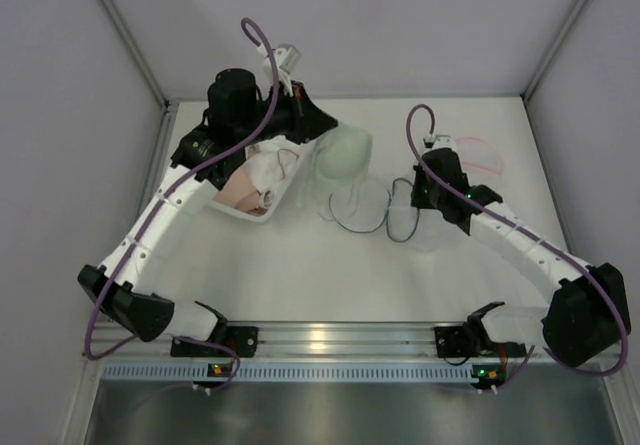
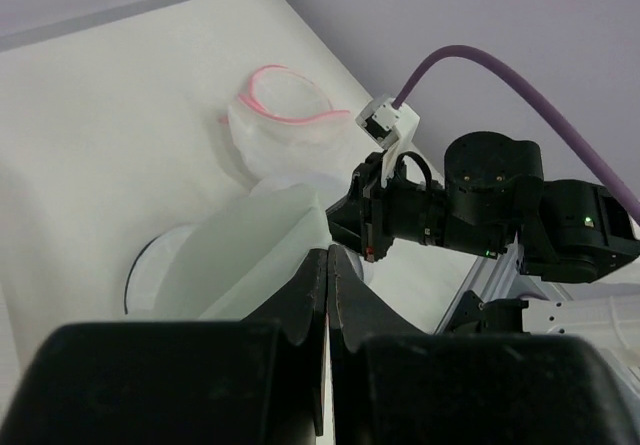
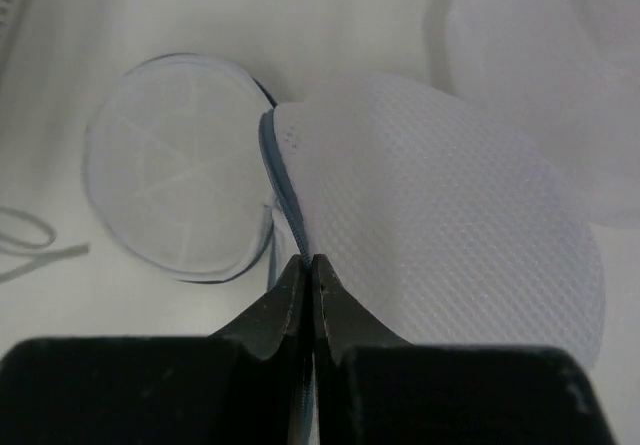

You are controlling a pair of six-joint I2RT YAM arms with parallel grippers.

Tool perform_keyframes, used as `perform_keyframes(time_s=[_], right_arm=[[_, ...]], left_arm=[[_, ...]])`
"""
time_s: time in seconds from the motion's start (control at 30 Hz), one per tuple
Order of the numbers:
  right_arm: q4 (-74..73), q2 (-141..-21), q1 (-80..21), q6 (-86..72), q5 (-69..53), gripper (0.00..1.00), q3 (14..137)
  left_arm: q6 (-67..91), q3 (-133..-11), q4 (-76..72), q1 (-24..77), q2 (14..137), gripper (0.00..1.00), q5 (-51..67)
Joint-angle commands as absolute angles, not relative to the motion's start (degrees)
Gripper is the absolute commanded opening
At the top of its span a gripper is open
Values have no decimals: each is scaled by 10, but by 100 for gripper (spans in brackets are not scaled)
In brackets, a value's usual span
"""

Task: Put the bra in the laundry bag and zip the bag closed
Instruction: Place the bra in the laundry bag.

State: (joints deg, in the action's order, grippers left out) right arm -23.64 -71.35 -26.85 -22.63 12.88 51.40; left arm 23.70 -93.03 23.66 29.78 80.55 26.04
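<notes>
The white mesh laundry bag (image 1: pixel 350 180) with a blue zipper edge lies open mid-table, one side lifted. My left gripper (image 1: pixel 326 133) is shut on a lifted pale green bra, with its fingertips (image 2: pixel 329 255) pressed together. My right gripper (image 1: pixel 408 205) is shut on the bag's blue zipper edge (image 3: pixel 285 190), next to the mesh panel (image 3: pixel 440 235). The round mesh base (image 3: pixel 175 190) lies flat beyond it. The pink and beige bra (image 1: pixel 250 193) lies in a white tray (image 1: pixel 252 215) left of the bag, held by neither gripper.
A second clear bag with pink trim (image 1: pixel 482 157) sits at the back right; it also shows in the left wrist view (image 2: pixel 285 115). My right arm (image 2: pixel 480 200) shows there too. Grey walls stand on three sides of the table.
</notes>
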Motion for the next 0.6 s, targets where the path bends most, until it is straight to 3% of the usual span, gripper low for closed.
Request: perform_keyframes(time_s=[0.0, 0.17, 0.57], right_arm=[[-102, -678, -277, -290, 20, 0, 518], [4, -660, -282, -358, -25, 0, 491], [151, -678, -281, -431, 48, 0, 338]], left_arm=[[240, -967, 215, 287, 752, 0, 231], [250, -977, 215, 274, 734, 0, 230], [304, -965, 172, 275, 762, 0, 304]])
